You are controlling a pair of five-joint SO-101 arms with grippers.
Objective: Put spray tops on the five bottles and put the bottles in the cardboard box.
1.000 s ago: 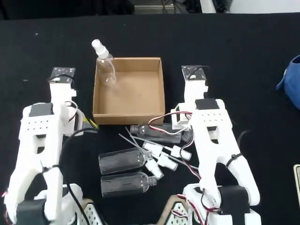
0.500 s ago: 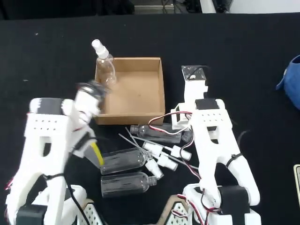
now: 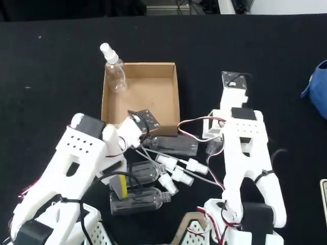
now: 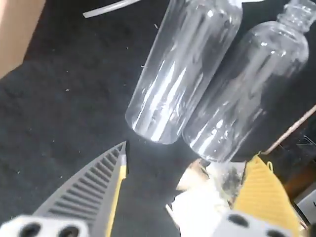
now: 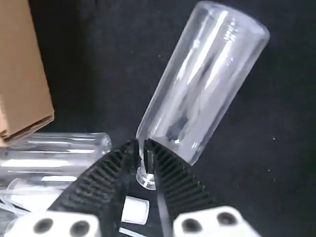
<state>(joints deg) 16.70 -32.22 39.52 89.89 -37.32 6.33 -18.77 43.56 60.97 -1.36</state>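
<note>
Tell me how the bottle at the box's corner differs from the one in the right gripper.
The corner bottle wears a white spray top; the gripped bottle has a bare neck. The corner bottle stands upright at the box's far corner with nothing touching it; the gripped bottle is pinched at its neck by the right gripper, which is shut on it. Both are clear and look empty.
</note>
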